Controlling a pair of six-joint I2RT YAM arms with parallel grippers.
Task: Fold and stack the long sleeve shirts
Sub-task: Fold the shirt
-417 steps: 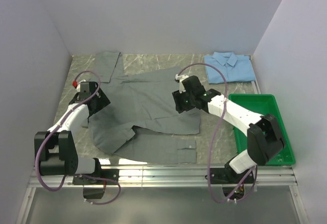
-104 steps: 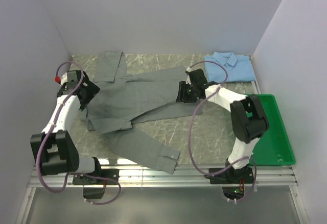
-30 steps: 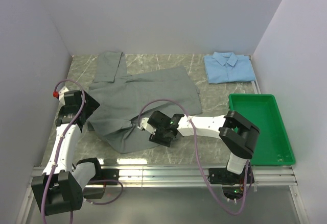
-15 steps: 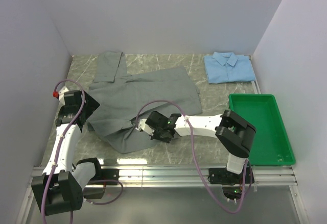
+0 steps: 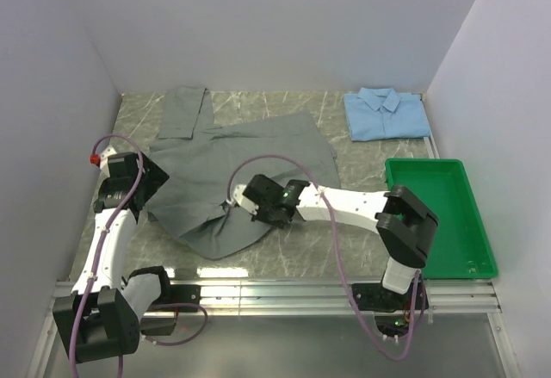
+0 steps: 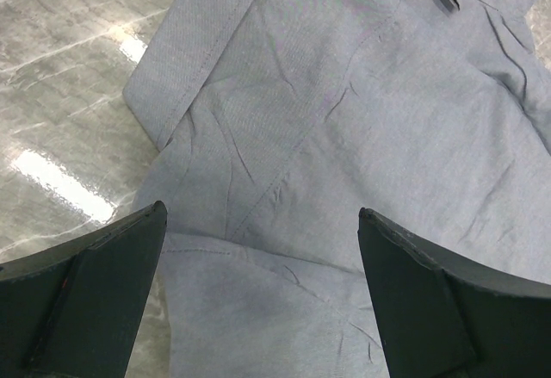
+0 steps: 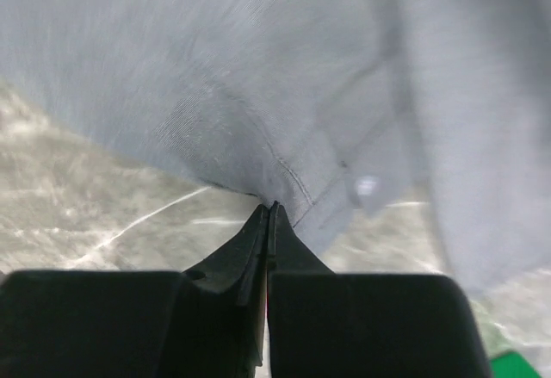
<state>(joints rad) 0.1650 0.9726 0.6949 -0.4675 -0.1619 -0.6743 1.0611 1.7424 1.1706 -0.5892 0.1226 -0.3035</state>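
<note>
The grey long sleeve shirt (image 5: 258, 150) lies spread across the middle of the table, with one sleeve reaching to the back left. My right gripper (image 5: 241, 206) is over its lower front part. In the right wrist view the right gripper (image 7: 271, 208) is shut, pinching a stitched edge of the grey shirt (image 7: 258, 77), which lifts off the marble there. My left gripper (image 5: 148, 195) hovers at the shirt's left side. Its jaws stand wide open over the grey cloth (image 6: 344, 137), with nothing between the fingers (image 6: 95, 292). The light blue shirt (image 5: 386, 113) lies folded at the back right.
A green tray (image 5: 435, 214) stands along the right edge of the table. White walls close in the left, back and right sides. The arm bases and a metal rail (image 5: 275, 290) run along the near edge.
My right gripper has moved down, left and toward the front and shut on the grey shirt's edge. The left arm has risen and shifted a little.
</note>
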